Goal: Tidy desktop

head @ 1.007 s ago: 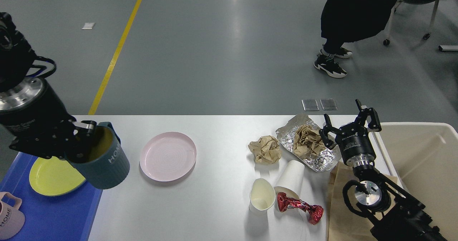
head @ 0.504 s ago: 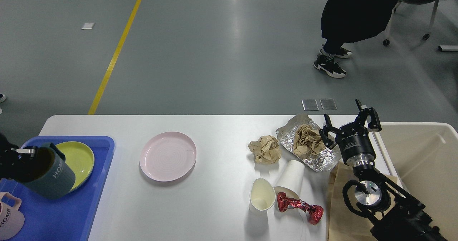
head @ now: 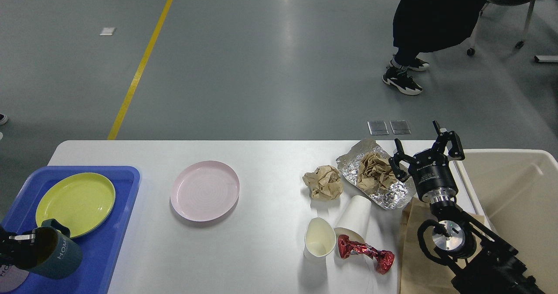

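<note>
The white counter (head: 261,250) fills the lower view. Left end effector (head: 15,241), at the bottom-left edge, grips a dark mug (head: 52,252) by its rim above the blue tray (head: 104,241), beside a yellow plate (head: 74,202). Right end effector (head: 425,152) stands with fingers spread wide, empty, just beside the foil (head: 392,193) holding crumpled paper (head: 375,169). A pink plate (head: 205,190) sits mid-counter.
</note>
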